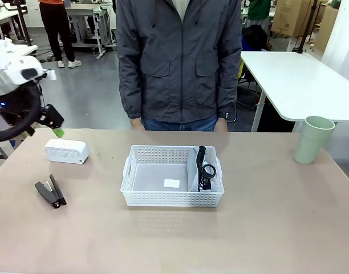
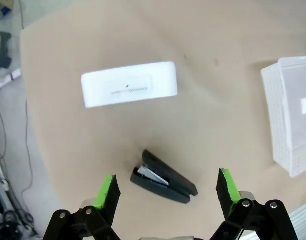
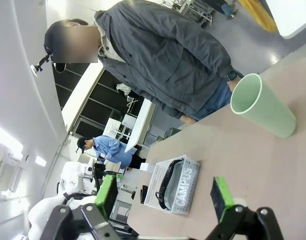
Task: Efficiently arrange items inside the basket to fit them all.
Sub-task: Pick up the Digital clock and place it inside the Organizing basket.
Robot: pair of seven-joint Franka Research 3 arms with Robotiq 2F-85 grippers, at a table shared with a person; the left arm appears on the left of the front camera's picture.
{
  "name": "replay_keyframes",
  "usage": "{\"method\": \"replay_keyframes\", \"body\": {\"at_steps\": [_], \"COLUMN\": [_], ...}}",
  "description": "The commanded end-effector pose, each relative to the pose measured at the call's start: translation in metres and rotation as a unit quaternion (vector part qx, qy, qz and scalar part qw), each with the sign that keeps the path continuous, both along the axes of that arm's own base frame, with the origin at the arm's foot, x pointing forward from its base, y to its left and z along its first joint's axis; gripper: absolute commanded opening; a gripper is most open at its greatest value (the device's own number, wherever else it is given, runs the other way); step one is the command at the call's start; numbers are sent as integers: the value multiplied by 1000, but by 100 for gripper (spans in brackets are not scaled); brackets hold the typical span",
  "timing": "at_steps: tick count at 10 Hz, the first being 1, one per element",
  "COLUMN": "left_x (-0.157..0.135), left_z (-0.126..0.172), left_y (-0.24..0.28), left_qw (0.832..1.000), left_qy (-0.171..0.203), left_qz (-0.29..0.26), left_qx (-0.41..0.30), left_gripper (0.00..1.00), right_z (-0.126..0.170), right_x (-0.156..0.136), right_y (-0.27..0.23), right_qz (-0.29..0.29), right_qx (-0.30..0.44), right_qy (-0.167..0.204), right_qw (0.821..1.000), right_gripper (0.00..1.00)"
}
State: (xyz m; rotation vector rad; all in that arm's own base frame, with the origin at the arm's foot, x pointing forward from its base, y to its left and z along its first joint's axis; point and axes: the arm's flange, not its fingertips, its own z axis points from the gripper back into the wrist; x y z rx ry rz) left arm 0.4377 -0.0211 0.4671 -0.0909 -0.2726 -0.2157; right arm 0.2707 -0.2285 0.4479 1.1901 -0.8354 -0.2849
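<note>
L gripper spread wide, stapler below; pouch in basket.

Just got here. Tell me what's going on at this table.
Nothing is being held right now. The grey pouch already stands along the right side of the white basket. The white box and black stapler lie on the table to the basket's left, and the pale green cup stands at the far right. The left gripper hangs open above the stapler and box. The right gripper is open and empty too. The person stands at the far side, touching nothing.
</note>
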Motion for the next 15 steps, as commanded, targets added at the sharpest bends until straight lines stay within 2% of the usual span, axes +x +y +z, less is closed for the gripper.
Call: {"method": "replay_keyframes", "body": {"at_steps": [1, 2, 3, 9, 10, 11, 12, 13, 14, 15], "left_x": [8, 14, 5, 8, 12, 16, 25, 32, 35, 34], "left_z": [-9, 1, -6, -6, -1, 3, 7, 5, 2, 1], "left_y": [-9, -2, -11, -16, -13, -9, 0, 9, 16, 17], "left_qw": [1000, 997, 1000, 1000, 996, 977, 963, 930, 884, 829], "left_qy": [-12, -22, -6, -7, -11, -21, -20, 1, 16, 0], "left_qz": [12, 76, -7, 4, -79, -202, -250, -334, -426, -532], "left_qx": [8, 14, 7, 2, 26, 69, 96, 152, 190, 174], "left_gripper": [100, 100, 100, 100, 100, 100, 100, 100, 100, 100], "right_z": [1, 1, 1, 1, 1, 1, 1, 1, 1, 1], "right_x": [-1, -1, -1, -1, -1, -1, -1, -1, -1, -1], "right_y": [-1, -1, -1, -1, -1, -1, -1, -1, -1, -1], "right_qz": [0, 0, 0, 0, 0, 0, 0, 0, 0, 0], "right_qx": [4, 4, 4, 4, 4, 4, 4, 4, 4, 4], "right_qy": [-8, -8, -8, -8, -8, -8, -8, -8, -8, -8], "right_qw": [1000, 1000, 1000, 1000, 1000, 1000, 1000, 1000, 1000, 1000], "right_gripper": [100, 100, 100, 100, 100, 100, 100, 100, 100, 100]}}
